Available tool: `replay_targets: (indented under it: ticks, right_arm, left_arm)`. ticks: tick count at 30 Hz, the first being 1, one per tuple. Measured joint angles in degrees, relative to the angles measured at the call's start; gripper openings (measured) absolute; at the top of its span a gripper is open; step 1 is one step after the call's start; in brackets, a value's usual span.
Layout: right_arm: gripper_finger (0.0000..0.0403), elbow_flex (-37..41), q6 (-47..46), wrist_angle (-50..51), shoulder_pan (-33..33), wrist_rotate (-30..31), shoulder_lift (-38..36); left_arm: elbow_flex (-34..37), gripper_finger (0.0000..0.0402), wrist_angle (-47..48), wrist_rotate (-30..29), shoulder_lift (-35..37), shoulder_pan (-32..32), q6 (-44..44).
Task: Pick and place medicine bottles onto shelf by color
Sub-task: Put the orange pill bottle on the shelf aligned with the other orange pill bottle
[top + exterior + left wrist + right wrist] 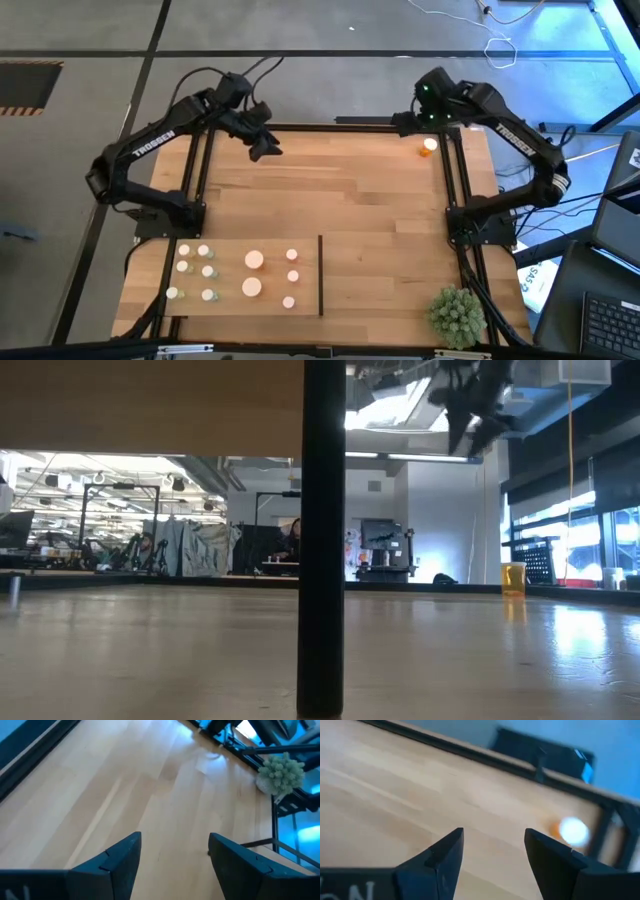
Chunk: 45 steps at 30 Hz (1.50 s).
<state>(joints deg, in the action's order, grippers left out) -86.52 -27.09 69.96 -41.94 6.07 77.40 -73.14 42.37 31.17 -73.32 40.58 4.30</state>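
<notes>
One orange medicine bottle point(429, 146) with a white cap stands alone near the table's far right corner; it also shows in the low view point(513, 577) and the right wrist view point(572, 831). Several more bottles point(251, 287) stand upright on the shelf point(230, 305), a pale board at the near left with a thin dark divider point(320, 275). My right gripper point(494, 832) hangs open above the table just left of the lone bottle point(412, 120). My left gripper point(175, 837) is open over the far left of the table point(264, 147). Neither has anything between its fingers.
A spiky green plant ball point(457, 313) sits at the near right corner. Black frame rails point(452, 180) run along the table's left and right sides. Bare planks point(340, 190) stretch between the arms and the shelf. The divider point(322, 540) stands as a dark post in the low view.
</notes>
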Motion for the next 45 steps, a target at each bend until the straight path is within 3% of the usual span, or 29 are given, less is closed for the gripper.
replay_targets:
  ticks: [8,16,23,27,38,45]
  right_arm:
    - [0.0213,0.0,-2.6,5.3,-6.9,0.0,5.8]
    - [0.0213,0.0,-1.1,5.8,-9.2,-0.1,9.0]
    - [0.0213,0.0,-0.9,5.0,-9.6,-0.2,9.1]
    - [0.0213,0.0,-1.0,4.7,-9.6,-0.2,9.1]
    - [0.0213,0.0,-1.0,1.4,-9.6,-0.2,9.1]
    - [0.0213,0.1,-2.7,2.1,-9.6,-1.1,9.1]
  left_arm:
    - [0.0,0.0225,0.1,1.4,-3.0,0.1,-0.1]
    - [0.0,0.0225,-4.3,5.5,-4.6,0.2,-9.6]
    - [0.0,0.0225,-7.9,14.1,-6.2,0.4,-19.4]
    - [0.0,0.0225,-7.9,9.4,-6.3,-0.1,-21.8]
    - [0.0,0.0225,-7.9,-12.5,-6.3,-2.1,-21.4]
    - [0.0,0.0225,-7.9,-18.7,-6.3,-2.4,-21.4]
